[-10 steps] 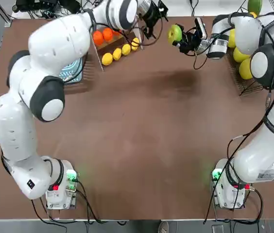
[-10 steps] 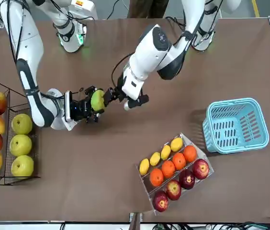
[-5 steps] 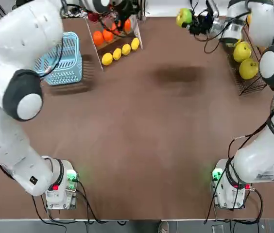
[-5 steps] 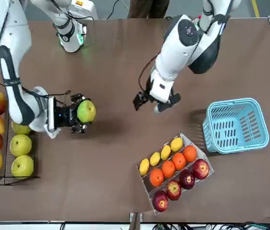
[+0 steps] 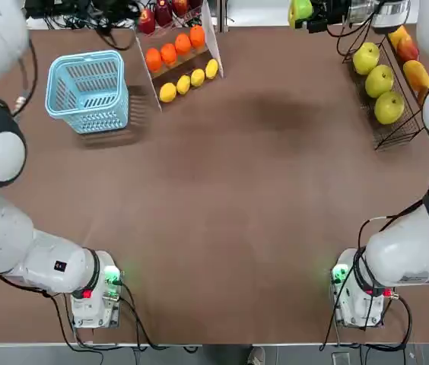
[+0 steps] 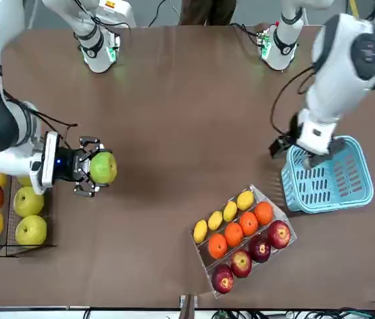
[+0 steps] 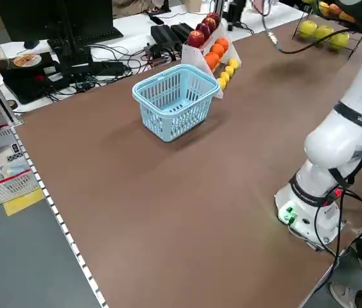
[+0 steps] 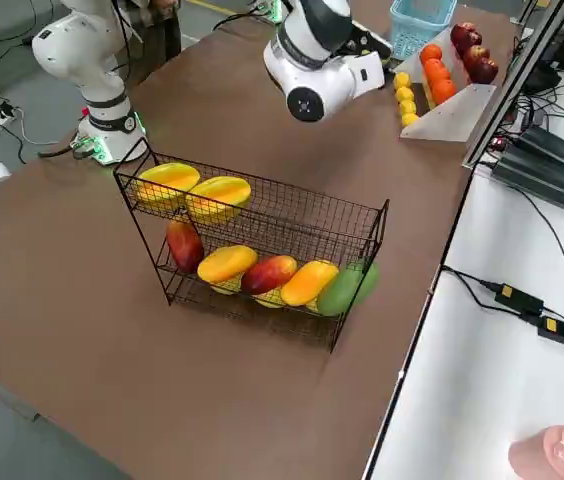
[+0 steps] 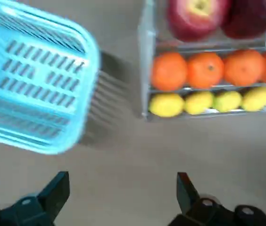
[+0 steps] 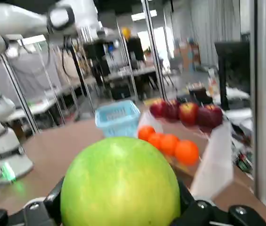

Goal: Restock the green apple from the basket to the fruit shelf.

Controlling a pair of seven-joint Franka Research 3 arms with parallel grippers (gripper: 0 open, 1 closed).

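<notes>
— What did the right end effector (image 6: 88, 167) have?

— Its fingers were clamped on the green apple (image 6: 103, 167), held out sideways above the surface just beside the fruit shelf (image 6: 8, 199), probably so it could go in from the open side.

— And the left end effector (image 9: 119, 197)?

— Spread wide and empty, near the basket (image 6: 327, 174), close to the white stand (image 6: 241, 229), seemingly clear of the delivery.
</notes>
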